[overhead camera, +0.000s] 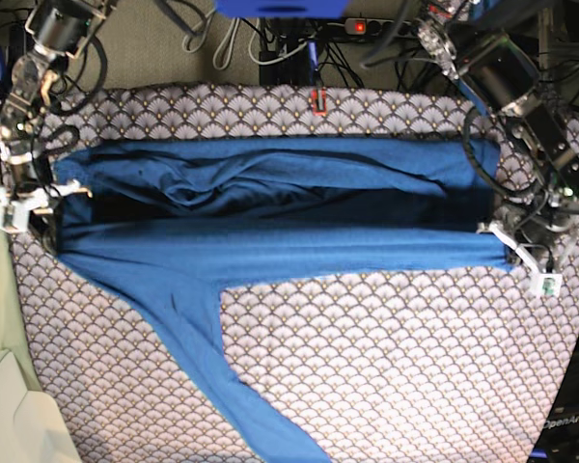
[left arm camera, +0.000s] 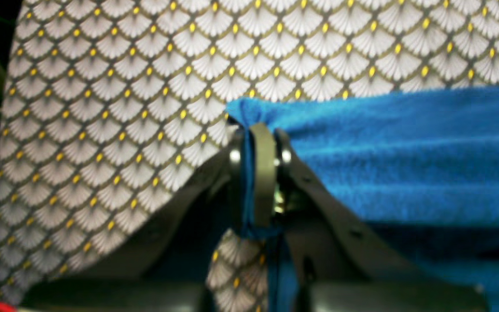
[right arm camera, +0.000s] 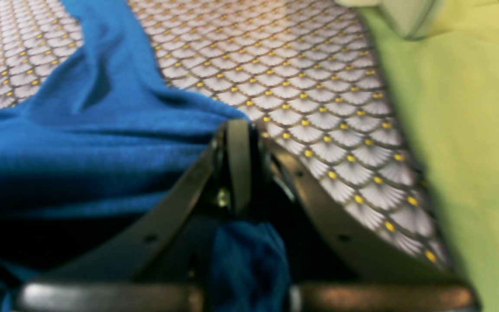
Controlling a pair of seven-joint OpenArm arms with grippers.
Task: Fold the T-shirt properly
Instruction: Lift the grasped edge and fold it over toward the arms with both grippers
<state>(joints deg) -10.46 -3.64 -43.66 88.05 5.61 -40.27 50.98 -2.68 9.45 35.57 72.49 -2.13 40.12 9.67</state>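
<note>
The blue T-shirt lies stretched across the scallop-patterned table cloth, with one long sleeve trailing toward the front edge. My left gripper is at the shirt's right end in the base view. In the left wrist view it is shut on a bunched corner of blue cloth. At the shirt's left end, my right gripper is also shut on the fabric, and its jaws pinch a corner of the T-shirt. The held edge hangs slightly raised between the two grippers.
A light green surface borders the table on my right arm's side, with a white object at the base view's bottom left. Cables and a power strip run behind the table. A small red item sits at the far edge.
</note>
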